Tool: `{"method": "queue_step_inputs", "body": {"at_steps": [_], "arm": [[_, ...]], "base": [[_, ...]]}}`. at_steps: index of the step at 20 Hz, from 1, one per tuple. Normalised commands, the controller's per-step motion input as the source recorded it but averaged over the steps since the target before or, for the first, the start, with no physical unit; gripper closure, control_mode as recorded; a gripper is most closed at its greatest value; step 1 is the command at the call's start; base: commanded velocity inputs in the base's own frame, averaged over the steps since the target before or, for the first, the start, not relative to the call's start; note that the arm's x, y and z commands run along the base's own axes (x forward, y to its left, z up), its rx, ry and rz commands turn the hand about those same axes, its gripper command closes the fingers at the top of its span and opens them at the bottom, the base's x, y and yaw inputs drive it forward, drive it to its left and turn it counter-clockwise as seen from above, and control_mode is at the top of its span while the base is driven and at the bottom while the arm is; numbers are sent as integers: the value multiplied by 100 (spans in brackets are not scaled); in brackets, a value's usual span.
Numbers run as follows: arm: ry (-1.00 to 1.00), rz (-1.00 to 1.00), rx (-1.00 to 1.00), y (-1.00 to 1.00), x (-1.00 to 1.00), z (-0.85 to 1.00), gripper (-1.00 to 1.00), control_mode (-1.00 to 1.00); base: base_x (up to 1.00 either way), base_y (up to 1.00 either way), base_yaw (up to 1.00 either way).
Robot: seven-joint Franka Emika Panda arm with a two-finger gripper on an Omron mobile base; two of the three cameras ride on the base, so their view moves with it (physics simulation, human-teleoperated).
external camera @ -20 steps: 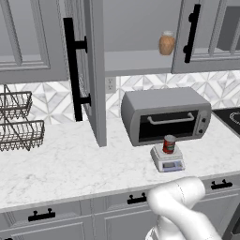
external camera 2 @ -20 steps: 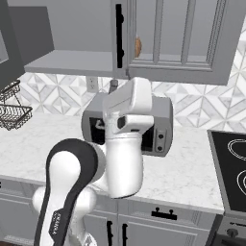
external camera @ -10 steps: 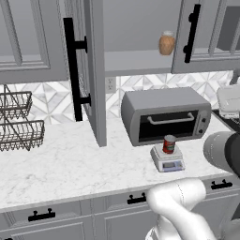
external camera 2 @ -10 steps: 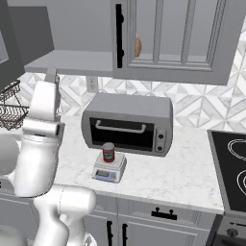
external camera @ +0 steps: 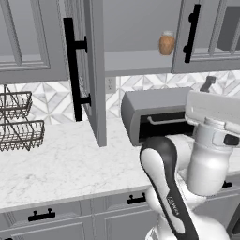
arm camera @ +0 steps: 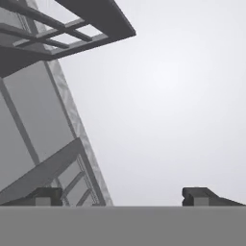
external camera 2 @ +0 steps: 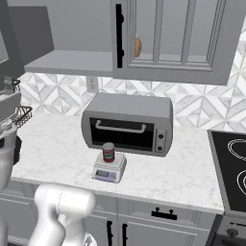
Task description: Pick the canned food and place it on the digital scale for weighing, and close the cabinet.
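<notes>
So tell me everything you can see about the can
The can is a small cylinder with a red label and silvery rims, metal by its look. It stands upright on the platform of the pale scale, roughly centred, on the marble counter just in front of the toaster oven. Only the scale touches it; the oven door behind stands apart from it.

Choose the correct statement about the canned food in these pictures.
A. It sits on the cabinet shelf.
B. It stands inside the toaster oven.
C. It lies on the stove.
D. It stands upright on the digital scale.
D: the canned food stands upright on the digital scale, just in front of the toaster oven.
</notes>
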Motion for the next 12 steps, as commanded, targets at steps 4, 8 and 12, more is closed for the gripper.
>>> {"method": "queue_step_inputs", "body": {"at_steps": [4, 8, 12], "arm": [[-5, 0, -6, 11, -100, 13, -100, -100], [0, 3, -17, 0, -100, 58, -100, -100], [4, 3, -23, 17, -100, 37, -100, -100]], "base": [[0, 0, 0], [0, 0, 0], [0, 0, 0]]}}
